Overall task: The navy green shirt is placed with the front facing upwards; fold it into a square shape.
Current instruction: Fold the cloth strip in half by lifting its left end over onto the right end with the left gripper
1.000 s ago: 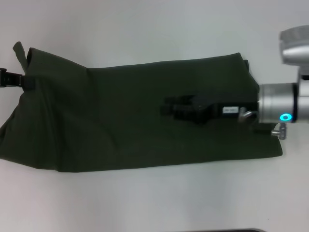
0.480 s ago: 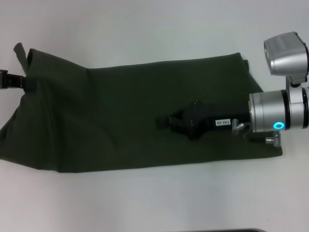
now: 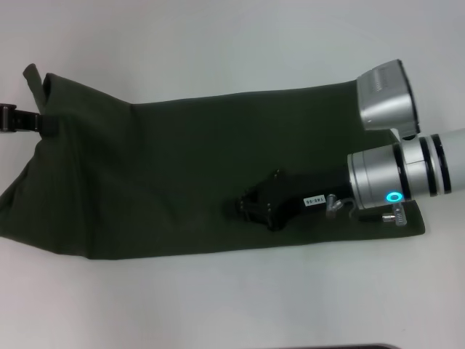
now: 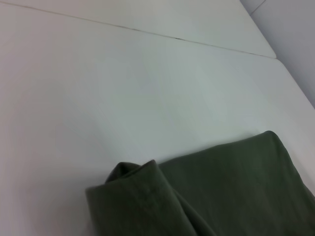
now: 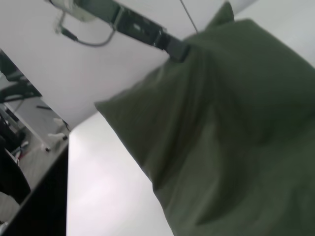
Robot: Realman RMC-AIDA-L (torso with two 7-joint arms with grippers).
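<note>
Over navy green shirt (image 3: 182, 174), right gripper (image 3: 243, 206), white table (image 3: 218, 43)

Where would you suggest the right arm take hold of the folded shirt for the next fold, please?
Probably at the short edge on the robot's right of the navy green shirt, near the corner by the table. The shirt lies as a long flat band, so that end can be lifted and carried across toward the end at the left gripper.
</note>
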